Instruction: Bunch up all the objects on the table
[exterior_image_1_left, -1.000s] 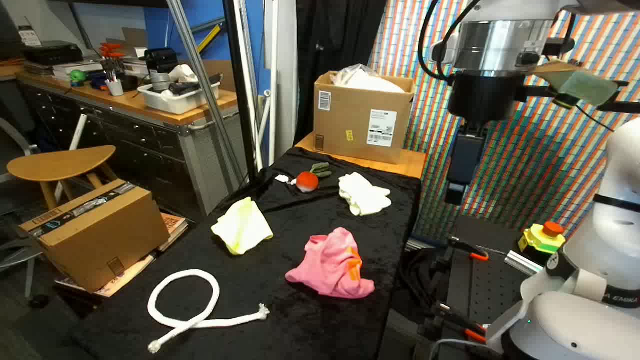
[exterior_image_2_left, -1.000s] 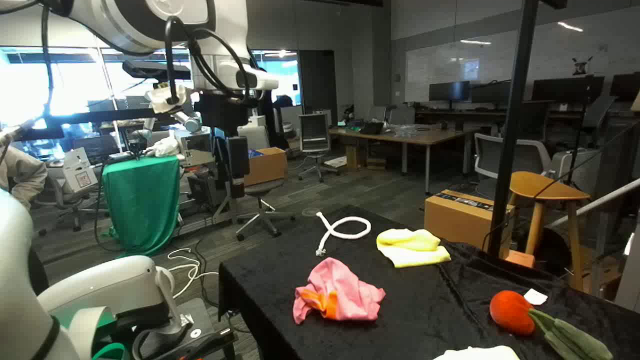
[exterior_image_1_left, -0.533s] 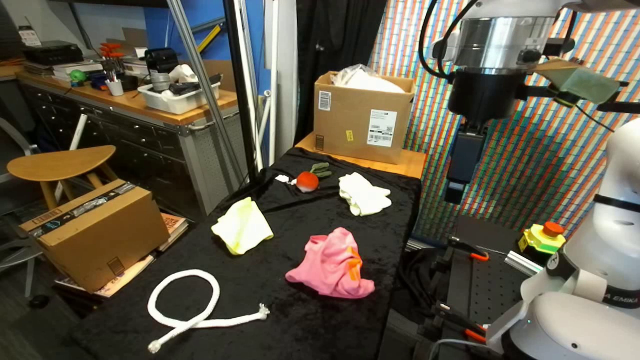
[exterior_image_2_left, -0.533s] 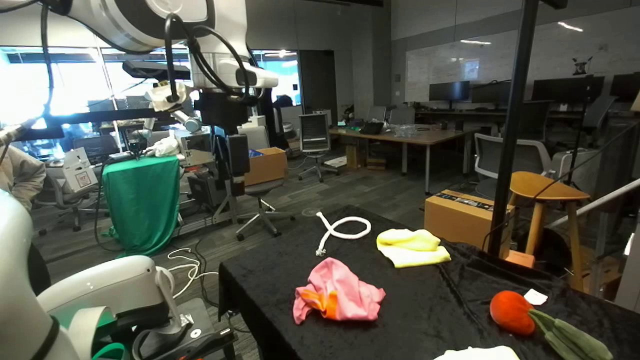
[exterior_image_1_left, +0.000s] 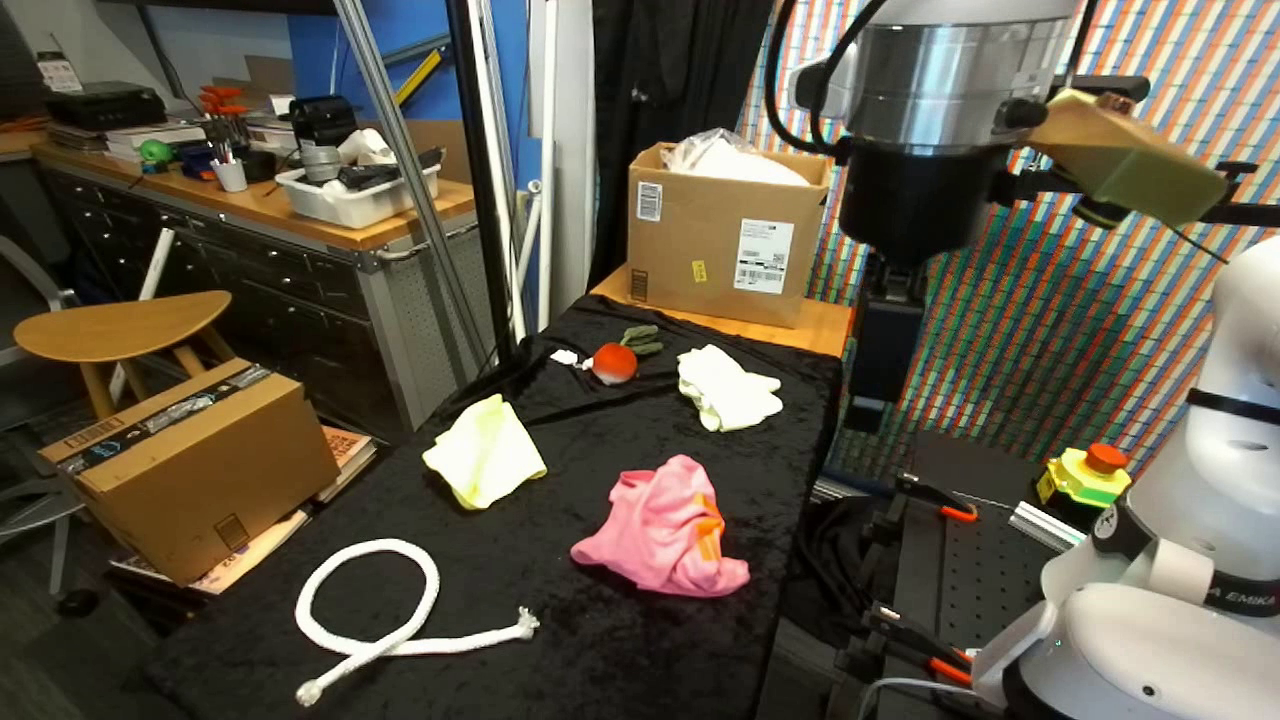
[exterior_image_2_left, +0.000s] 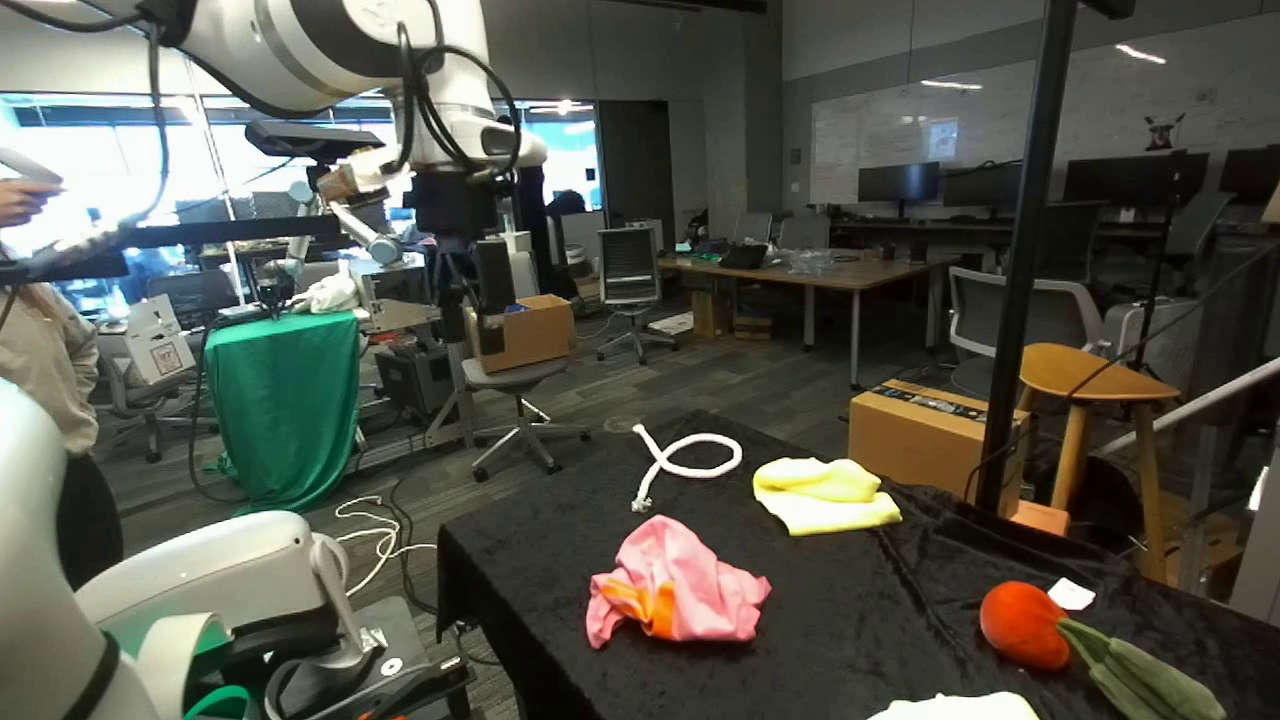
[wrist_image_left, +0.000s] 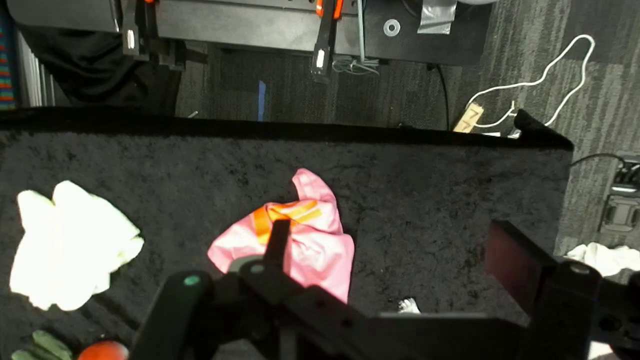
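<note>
Table bears rope; carton holds plastic.

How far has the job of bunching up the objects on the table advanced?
Done: apparently nothing, because the pink cloth, yellow cloth, off-white cloth, white rope and red-and-green item lie apart on the black-covered table. In hand: nothing; the gripper is open and empty. Left: gathering all these together.

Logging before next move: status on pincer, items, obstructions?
Pincer open, holding nothing, up off the table. Pink cloth, yellow cloth, white cloth, rope, red-and-green toy: spread apart, not bunched. No obvious obstruction.
</note>
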